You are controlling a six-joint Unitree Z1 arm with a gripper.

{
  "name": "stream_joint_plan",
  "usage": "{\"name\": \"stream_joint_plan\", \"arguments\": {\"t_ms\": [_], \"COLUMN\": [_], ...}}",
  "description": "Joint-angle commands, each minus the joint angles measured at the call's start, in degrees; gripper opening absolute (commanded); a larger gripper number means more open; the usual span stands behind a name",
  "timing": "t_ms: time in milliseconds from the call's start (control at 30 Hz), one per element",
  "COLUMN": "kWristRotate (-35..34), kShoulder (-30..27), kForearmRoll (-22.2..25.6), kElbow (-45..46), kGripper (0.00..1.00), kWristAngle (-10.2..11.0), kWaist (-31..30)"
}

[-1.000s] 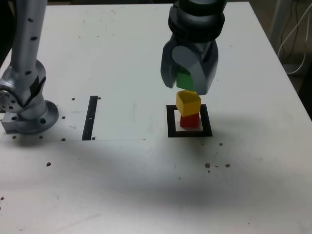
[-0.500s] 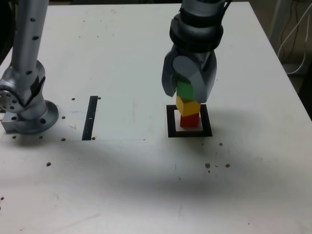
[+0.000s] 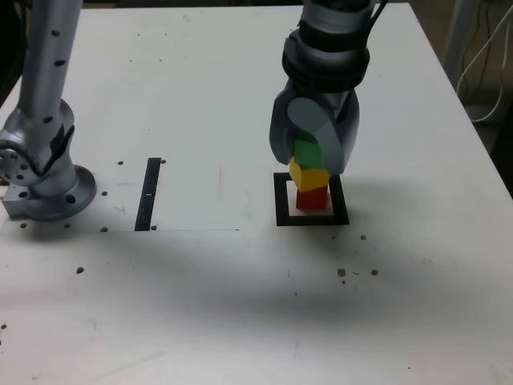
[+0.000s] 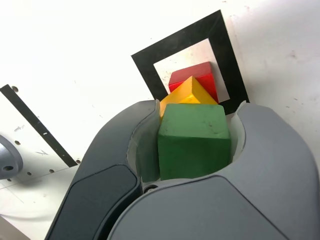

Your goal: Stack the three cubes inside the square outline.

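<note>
Now that your gripper (image 3: 314, 152), pinching the green cube (image 3: 307, 151), has lowered onto the yellow cube (image 3: 308, 174), release; stack's nearly complete.

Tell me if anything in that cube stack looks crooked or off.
Yes. The yellow cube sits twisted on the red cube, one corner jutting past it in the wrist view. The hand grips the green cube right above it. The red cube stands inside the square outline.

No legible text, labels, brand marks, numbers or signs appear on any surface in either view.
</note>
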Motion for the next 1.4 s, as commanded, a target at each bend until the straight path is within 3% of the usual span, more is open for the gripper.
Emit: {"name": "stream_joint_plan", "arguments": {"t_ms": [0,67,233,533,733,900,1067,1367], "kWristRotate": [-0.4,-0.7,-0.8,-0.4,-0.4,-0.8,-2.3,-5.2], "kShoulder": [-1.1,-1.9,-4.7,-10.9,-15.1,-17.7,-20.9,-28.4], "kForearmRoll": [0.4,0.7,1.0,3.1,4.5,4.3,2.3,-5.8], "kElbow": [0.1,0.1,-0.1,0.2,4.6,10.2,18.4,34.2], "kGripper": [0.91,0.97,0.99,0.99,0.99,0.99,0.99,0.99], "kWristAngle": [0.8,1.6,2.4,1.1,1.3,-0.2,-0.9,-1.4], "kWaist": [0.1,0.1,0.0,-0.9,0.5,2.6,3.5,3.6]}}
